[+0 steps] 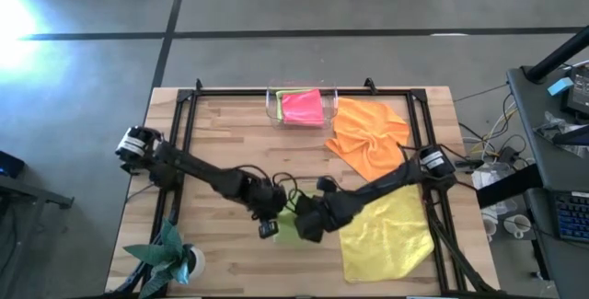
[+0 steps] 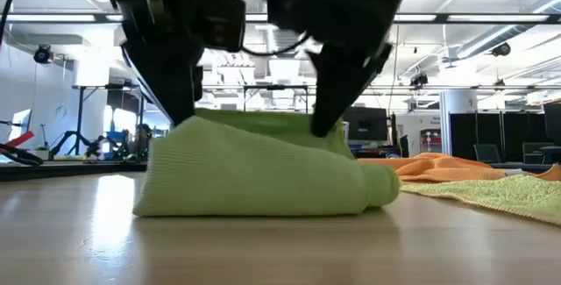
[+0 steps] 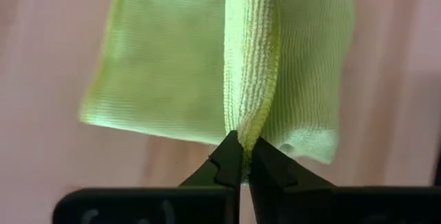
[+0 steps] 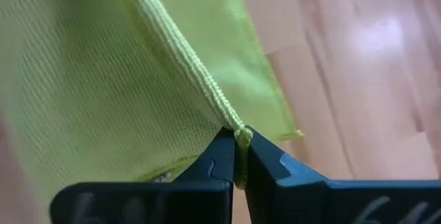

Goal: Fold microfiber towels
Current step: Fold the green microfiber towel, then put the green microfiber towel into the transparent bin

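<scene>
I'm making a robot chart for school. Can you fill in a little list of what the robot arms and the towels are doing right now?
left gripper: shut on the lime green towel
right gripper: shut on the same towel's edge
lime green towel: partly folded, near the table's front middle
yellow towel: spread flat, right front
orange towel: crumpled, right back
pink towel: folded in the clear tray

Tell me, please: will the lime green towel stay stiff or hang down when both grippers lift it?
Probably floppy: the lime green towel sags between the left gripper and right gripper. Likely light, since thin pinches on its edge hold it.
</scene>
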Controlling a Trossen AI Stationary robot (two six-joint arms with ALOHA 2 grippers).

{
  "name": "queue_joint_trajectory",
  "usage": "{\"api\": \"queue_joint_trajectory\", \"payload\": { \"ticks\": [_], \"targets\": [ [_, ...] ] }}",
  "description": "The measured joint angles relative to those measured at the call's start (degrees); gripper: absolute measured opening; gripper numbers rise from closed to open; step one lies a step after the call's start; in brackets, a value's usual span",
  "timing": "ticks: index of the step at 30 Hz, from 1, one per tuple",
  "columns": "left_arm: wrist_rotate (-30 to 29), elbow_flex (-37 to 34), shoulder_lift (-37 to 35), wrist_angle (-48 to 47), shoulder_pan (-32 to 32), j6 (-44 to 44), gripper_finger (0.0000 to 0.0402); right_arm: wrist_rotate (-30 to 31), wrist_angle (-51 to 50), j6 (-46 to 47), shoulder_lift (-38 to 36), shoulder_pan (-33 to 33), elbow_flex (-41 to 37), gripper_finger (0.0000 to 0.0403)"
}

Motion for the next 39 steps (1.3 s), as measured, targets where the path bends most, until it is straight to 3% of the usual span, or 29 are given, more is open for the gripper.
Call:
{"api": "queue_joint_trajectory", "payload": {
  "ticks": [13,17,26,32,39],
  "targets": [
    [0.0,0.0,0.0,-3.8,4.8,4.7,0.0007,-1.5,0.6,0.1,0.0,-3.1,-0.6,0.0010],
    [-0.3,0.0,0.1,-4.1,4.8,7.0,0.0035,-1.6,0.2,0.7,0.0,-3.4,-0.7,0.0030],
    [-0.8,0.0,-0.6,-6.1,6.2,9.8,0.0124,-0.2,-0.3,0.2,-0.7,-4.9,-0.7,0.0116],
    [-2.7,1.5,-6.6,-17.6,7.9,13.1,0.0138,0.0,-8.4,0.3,-6.7,-5.2,-0.7,0.0142],
    [-8.6,-0.7,-14.4,-10.3,1.9,13.6,0.0139,0.2,-9.2,-2.7,-13.9,-0.1,-3.5,0.0136]
  ]
}}
